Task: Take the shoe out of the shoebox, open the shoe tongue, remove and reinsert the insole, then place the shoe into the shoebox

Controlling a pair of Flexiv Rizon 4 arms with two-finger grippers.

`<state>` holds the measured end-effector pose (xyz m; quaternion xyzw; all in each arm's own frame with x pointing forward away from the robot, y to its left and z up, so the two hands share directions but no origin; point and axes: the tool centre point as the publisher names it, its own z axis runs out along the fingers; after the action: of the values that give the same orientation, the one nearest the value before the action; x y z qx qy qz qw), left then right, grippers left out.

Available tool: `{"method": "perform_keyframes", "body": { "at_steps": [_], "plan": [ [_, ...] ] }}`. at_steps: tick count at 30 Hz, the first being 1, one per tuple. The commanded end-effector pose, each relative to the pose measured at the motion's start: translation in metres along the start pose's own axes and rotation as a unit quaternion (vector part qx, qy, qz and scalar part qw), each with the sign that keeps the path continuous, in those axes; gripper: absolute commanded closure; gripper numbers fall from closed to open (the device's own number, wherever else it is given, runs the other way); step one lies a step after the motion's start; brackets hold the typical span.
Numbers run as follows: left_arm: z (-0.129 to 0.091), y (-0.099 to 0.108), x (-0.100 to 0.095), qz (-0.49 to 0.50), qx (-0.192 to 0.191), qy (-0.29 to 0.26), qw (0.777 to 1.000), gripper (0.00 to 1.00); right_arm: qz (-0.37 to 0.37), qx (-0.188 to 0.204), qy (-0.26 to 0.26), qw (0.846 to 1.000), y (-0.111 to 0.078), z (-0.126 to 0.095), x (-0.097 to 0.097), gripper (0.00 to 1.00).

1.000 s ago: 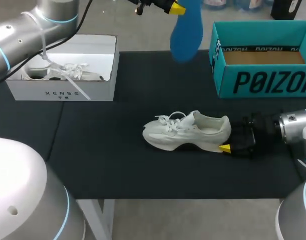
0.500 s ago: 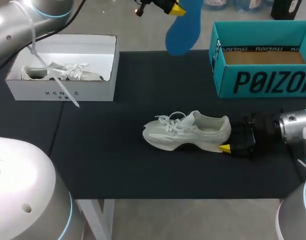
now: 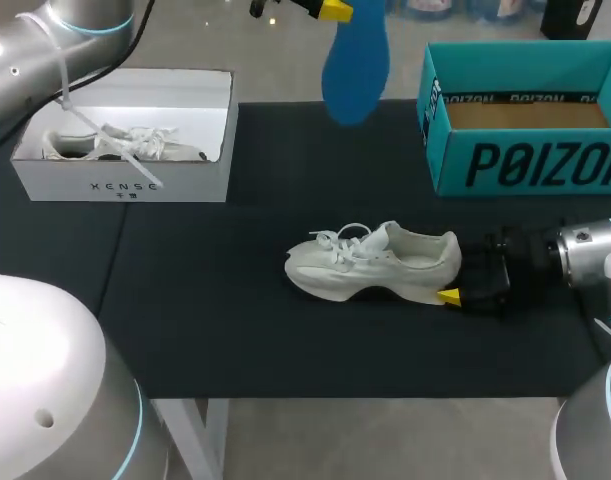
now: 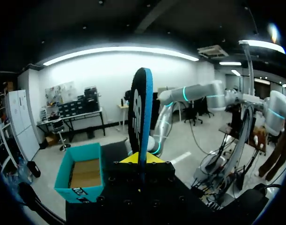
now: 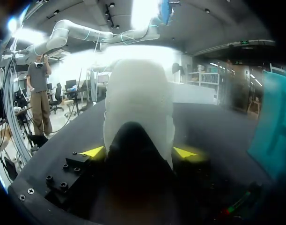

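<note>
Head view: left gripper (image 3: 330, 10) pinches the blue insole (image 3: 355, 60) by one end, so it may slip; right gripper (image 3: 453, 282) seemingly clamps the sneaker (image 3: 370, 265) at its heel, which could shift.

You are at a robotics lab bench: a teal shoebox (image 3: 525, 160) and a white shoebox (image 3: 125, 185) stand on the black table (image 3: 235, 310), with your left arm (image 3: 45, 45) and right arm (image 3: 590, 250) over it.

Bright, even overhead light — shoe (image 3: 375, 262) well lit, lamp glare in both wrist views.
</note>
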<state>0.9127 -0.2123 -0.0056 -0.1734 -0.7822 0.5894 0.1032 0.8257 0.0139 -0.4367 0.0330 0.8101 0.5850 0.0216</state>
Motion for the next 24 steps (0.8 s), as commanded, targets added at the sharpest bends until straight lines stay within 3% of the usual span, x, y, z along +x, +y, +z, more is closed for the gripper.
{"method": "perform_keyframes", "body": {
  "at_steps": [1, 11, 24],
  "plan": [
    [-0.007, 0.005, -0.014, -0.203, 0.133, 0.226, 0.943, 1.0, 0.0, 0.001, 0.0, 1.0, -0.004, 0.003, -0.001, 1.0],
    [-0.01, 0.01, -0.008, -0.245, 0.156, 0.26, 0.921, 1.0, 0.0, 0.001, 0.0, 1.0, -0.004, 0.003, -0.001, 1.0],
    [-0.013, 0.027, 0.027, -0.297, 0.128, 0.222, 0.92, 1.0, 0.0, 0.001, 0.0, 1.0, -0.004, 0.003, -0.001, 1.0]
  ]
}}
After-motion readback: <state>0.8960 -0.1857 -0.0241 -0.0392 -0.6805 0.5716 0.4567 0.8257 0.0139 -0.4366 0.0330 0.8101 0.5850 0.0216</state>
